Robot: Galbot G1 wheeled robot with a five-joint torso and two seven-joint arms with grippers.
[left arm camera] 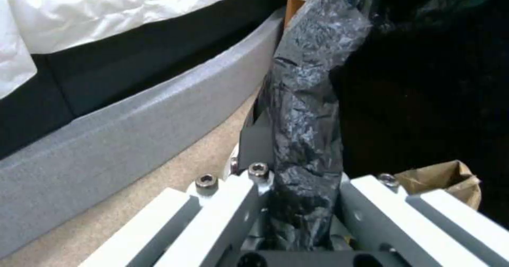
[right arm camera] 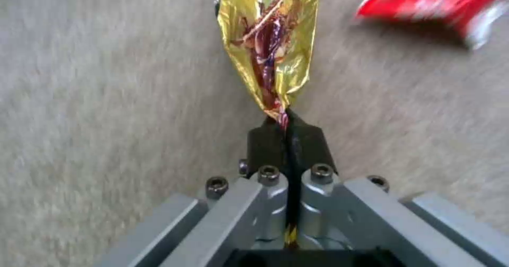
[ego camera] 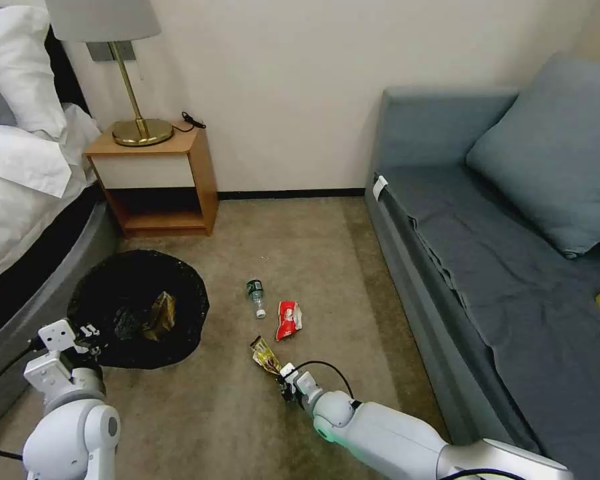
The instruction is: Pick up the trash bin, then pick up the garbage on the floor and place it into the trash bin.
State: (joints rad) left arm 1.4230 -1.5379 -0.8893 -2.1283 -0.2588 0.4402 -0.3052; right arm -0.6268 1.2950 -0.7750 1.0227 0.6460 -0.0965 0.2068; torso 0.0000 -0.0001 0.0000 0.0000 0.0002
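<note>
The left pincer (ego camera: 90,331) is clamped on the black-bagged rim of the trash bin (ego camera: 138,307), which it holds beside the bed (ego camera: 20,200); that step is judged done. A crumpled brown paper packet (ego camera: 162,315) already lies inside the bin. The right pincer (right arm camera: 287,128) is closed tight on the tail of the yellow wrapper (right arm camera: 270,40), low over the carpet (ego camera: 180,413); whether it is clear of the floor cannot be told. The small bottle (ego camera: 256,297) with a green label and the red wrapper (ego camera: 288,320) lie on the carpet, well apart from the bin. One piece binned, one in hand, two outstanding. No writing is legible on any label.
</note>
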